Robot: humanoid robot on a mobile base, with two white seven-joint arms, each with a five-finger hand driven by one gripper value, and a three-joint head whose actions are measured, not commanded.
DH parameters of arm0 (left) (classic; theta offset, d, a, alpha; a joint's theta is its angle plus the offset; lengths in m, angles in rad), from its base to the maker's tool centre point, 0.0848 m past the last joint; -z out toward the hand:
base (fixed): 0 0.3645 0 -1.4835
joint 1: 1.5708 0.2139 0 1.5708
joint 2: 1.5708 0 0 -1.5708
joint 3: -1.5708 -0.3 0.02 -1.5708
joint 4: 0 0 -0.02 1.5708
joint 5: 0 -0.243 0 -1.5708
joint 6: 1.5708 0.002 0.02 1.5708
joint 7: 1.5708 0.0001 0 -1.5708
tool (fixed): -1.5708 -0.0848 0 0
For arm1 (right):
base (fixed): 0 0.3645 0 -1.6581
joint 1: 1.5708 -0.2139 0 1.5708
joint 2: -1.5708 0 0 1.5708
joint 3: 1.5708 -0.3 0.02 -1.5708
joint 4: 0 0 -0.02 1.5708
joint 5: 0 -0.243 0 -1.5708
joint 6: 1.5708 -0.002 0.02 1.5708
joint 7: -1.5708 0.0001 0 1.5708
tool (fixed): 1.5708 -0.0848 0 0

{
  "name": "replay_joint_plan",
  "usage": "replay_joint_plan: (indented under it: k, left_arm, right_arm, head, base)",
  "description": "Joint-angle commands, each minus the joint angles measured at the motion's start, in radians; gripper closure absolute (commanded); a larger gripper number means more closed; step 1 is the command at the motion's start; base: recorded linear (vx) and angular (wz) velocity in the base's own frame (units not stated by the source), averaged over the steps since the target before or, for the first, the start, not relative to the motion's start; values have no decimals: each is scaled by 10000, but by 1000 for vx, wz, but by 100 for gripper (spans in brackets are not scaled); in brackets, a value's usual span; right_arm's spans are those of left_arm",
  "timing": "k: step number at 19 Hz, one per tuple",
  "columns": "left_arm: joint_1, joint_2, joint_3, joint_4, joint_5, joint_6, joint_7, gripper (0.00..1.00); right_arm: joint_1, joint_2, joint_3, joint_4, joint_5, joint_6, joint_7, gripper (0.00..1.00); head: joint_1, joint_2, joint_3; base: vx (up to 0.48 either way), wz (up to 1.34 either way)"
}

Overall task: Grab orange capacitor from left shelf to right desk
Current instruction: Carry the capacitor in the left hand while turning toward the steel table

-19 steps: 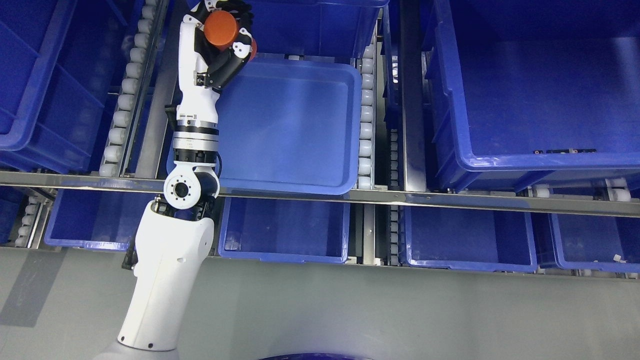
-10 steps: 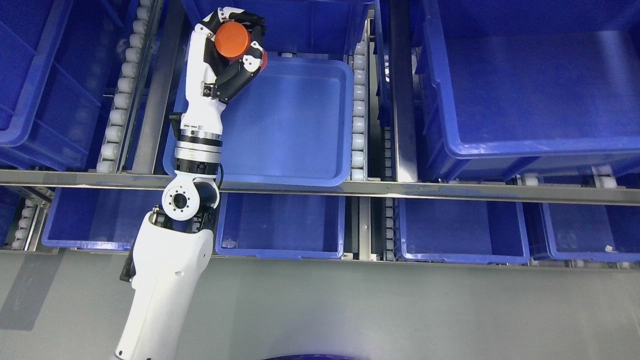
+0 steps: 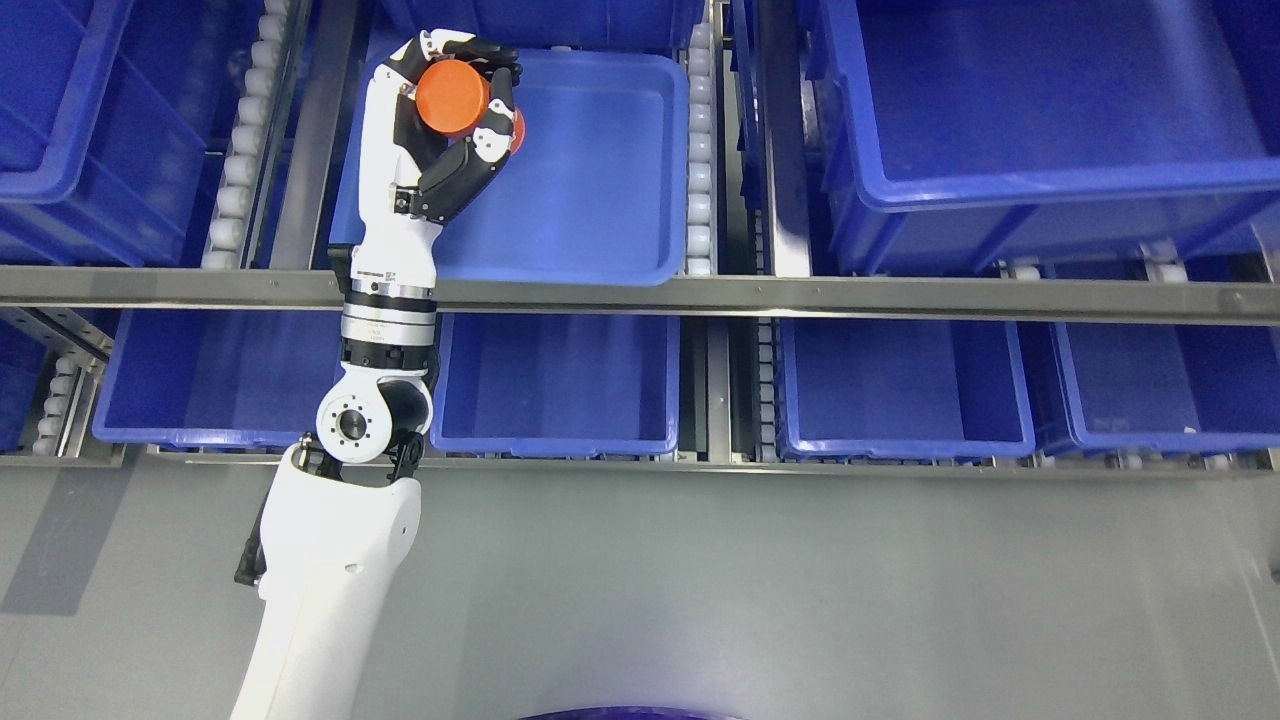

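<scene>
The orange capacitor [image 3: 453, 98] is gripped in the left hand [image 3: 447, 130], whose black-and-white fingers [image 3: 498, 110] are curled around its sides. Only its round end face is seen clearly; its body is largely covered by the fingers and palm, with a small patch of orange showing past the fingers on the right. The hand is held over the far left corner of a shallow blue tray [image 3: 600, 170], and it cannot be told whether the capacitor touches the tray's rim. The tray's left edge shows to the left of the hand and wrist. The white left arm [image 3: 330, 580] comes in from the bottom edge on the left and crosses a metal shelf rail [image 3: 800, 295]. Nearer than the rail, a lower row of blue bins [image 3: 560, 385] is seen, their far parts covered by the rail. A large blue bin [image 3: 1020, 110] at the far right is cut off by the top and right edges. Rows of white rollers [image 3: 700, 150] are seen between the bins.
</scene>
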Motion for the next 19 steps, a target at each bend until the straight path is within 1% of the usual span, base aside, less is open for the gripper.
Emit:
replay_joint_plan:
  k: [1,3,9,15,19]
  left_arm:
    - [126,174,1,-209,9,-105,-281,98]
    - [126,174,-14,-209,9,-258,-604,97]
    - [111,174,-45,-209,-6,-258,-620,97]
    - [-27,174,-45,-209,9,-258,-620,97]
    - [-180,174,-106,-194,9,-243,-620,97]
  right_arm:
    - [1,-175,-108,-337,0,-29,-8,0]
    - [-14,-175,-108,-337,0,-29,-8,0]
    - [1,-175,-107,-337,0,-29,-8,0]
    - [-14,-175,-108,-337,0,-29,-8,0]
    - [-14,-175,-108,-337,0,-29,-8,0]
  head:
    - [0,0,0]
    - [0,0,0]
    - [0,0,0]
    - [0,0,0]
    - [0,0,0]
  base:
    - [-212,-49]
    - [-223,-189]
    - [-209,-391]
    - [-165,-837]
    - [-13,-966]
